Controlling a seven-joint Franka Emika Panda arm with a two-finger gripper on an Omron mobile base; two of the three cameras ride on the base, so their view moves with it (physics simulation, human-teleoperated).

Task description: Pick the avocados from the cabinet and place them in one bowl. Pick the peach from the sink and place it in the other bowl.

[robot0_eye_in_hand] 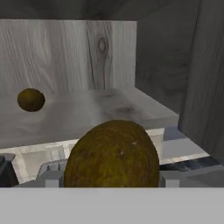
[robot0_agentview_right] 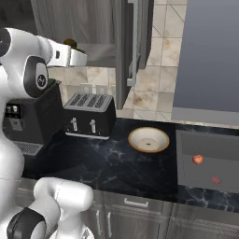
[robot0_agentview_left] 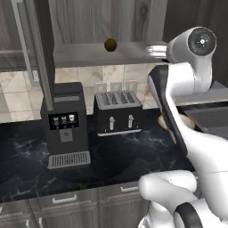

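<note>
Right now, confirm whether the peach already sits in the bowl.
No: the peach lies in the sink, while the bowl on the counter holds nothing.

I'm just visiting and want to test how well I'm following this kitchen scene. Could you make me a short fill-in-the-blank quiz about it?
1. The gripper is shut on one ____.
2. The other avocado sits on the ____ shelf.
3. The bowl on the counter holds ____.
4. The peach lies in the ____.

Missing words: avocado; cabinet; nothing; sink
</note>
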